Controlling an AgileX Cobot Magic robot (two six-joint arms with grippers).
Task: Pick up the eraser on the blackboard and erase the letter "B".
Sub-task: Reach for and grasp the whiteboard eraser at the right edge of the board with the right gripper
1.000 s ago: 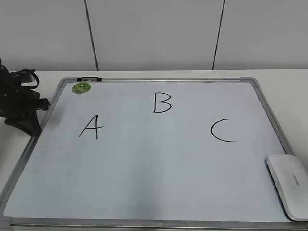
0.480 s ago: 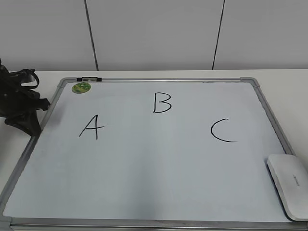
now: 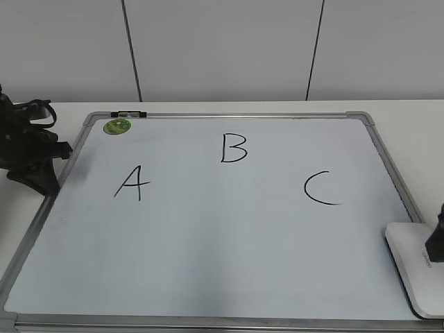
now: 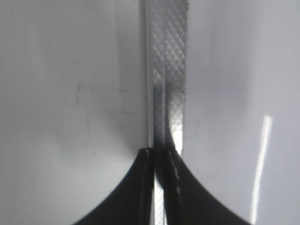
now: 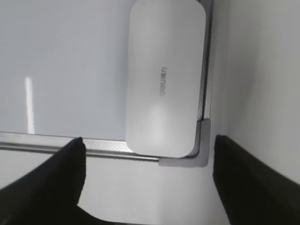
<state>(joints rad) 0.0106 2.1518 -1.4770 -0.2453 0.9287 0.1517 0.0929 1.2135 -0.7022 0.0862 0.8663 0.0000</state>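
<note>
- The blackboard (image 3: 208, 236) lies flat on the table, a white dry-erase sheet in a silver frame; every place below is given relative to it
- The left gripper (image 3: 33, 177) rests at the board's left frame rail, level with the letter "A" (image 3: 132, 184); its wrist view shows the fingertips pressed together over the rail, so it is clenched on nothing
- The eraser (image 5: 164, 79) lies in the board's near right corner, long side along the right rail, one end just beside the grey corner cap (image 5: 199, 145)
- The right gripper (image 5: 145, 178) hangs just off that near right corner, spread wide with nothing between its fingers, the eraser ahead of the gap
- The letter "B" (image 3: 234, 148) sits near the board's far edge at the middle, well apart from the eraser, with "C" (image 3: 319, 189) between them
- A green sticker (image 3: 117, 126) marks the far left corner
- The eraser looks like a light, rigid plastic shell, smooth and probably slippery; I judge the best hold is across its short width at mid-length, felt side kept down
</note>
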